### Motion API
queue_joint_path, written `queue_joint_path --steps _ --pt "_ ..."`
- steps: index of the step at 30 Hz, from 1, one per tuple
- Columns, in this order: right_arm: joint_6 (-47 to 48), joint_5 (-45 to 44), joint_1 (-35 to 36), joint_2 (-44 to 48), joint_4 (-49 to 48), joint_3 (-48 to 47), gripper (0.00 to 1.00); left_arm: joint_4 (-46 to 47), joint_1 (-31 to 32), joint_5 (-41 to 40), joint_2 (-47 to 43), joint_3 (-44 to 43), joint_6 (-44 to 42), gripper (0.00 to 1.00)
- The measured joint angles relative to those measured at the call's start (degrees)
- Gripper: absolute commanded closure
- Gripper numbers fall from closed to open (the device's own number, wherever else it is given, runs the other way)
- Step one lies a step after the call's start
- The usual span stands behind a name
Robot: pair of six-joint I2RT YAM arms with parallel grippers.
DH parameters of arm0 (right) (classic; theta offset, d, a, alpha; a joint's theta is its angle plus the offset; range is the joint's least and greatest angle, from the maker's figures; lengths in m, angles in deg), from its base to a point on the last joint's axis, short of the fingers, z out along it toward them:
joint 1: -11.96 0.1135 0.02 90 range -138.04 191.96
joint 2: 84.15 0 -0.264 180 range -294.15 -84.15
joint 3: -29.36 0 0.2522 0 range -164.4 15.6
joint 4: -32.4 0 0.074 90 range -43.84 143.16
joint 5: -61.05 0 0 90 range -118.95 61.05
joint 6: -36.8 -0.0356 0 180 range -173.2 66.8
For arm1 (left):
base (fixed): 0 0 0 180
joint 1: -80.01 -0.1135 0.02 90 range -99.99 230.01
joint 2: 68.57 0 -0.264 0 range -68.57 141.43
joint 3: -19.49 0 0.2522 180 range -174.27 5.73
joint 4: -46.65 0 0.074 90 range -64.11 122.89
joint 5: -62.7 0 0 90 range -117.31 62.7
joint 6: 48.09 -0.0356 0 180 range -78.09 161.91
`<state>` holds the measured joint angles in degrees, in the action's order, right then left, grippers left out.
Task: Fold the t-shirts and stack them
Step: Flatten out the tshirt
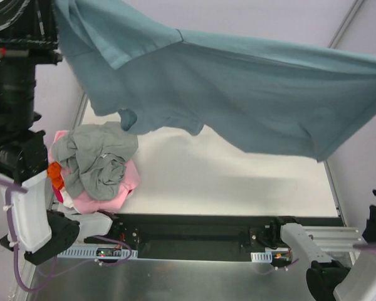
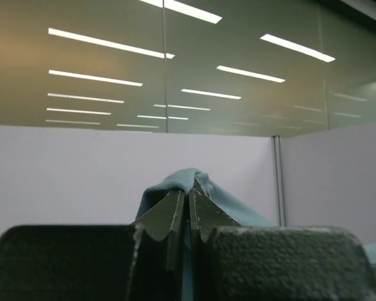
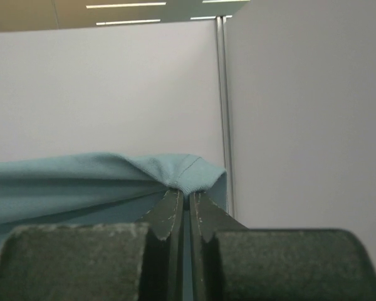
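The big blue shirt [image 1: 238,88] is soft, matt cloth. The grey shirt [image 1: 97,157] and pink shirt [image 1: 116,195] at the tabletop's [image 1: 225,175] left edge are soft, crumpled cloth. The tabletop is white, smooth and matt. The fingers [image 2: 166,219] of the left gripper [image 2: 189,191] and right gripper [image 3: 187,195] look dark, rough and grainy.

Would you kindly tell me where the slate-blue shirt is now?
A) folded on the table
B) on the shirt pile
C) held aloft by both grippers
C: the slate-blue shirt hangs spread in the air, pinched by the left gripper and the right gripper.
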<state>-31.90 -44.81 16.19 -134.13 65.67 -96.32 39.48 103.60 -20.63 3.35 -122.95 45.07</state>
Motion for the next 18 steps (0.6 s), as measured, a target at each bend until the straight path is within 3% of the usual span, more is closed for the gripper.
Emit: queue_joint_path --steps 10,14,18 --pt "0.96 -0.04 0.00 1.46 1.44 0.46 0.99 -0.07 0.00 0.52 -2.64 0.24 0.28 1.00" --pt "1.70 -2.16 0.00 1.68 -2.36 11.58 0.99 0.33 0.00 -1.03 -2.38 8.55 0.33 1.00" --pt "1.92 -5.68 -0.04 1.01 -5.03 26.73 0.99 5.66 0.07 -4.07 -2.23 25.24 0.63 1.00"
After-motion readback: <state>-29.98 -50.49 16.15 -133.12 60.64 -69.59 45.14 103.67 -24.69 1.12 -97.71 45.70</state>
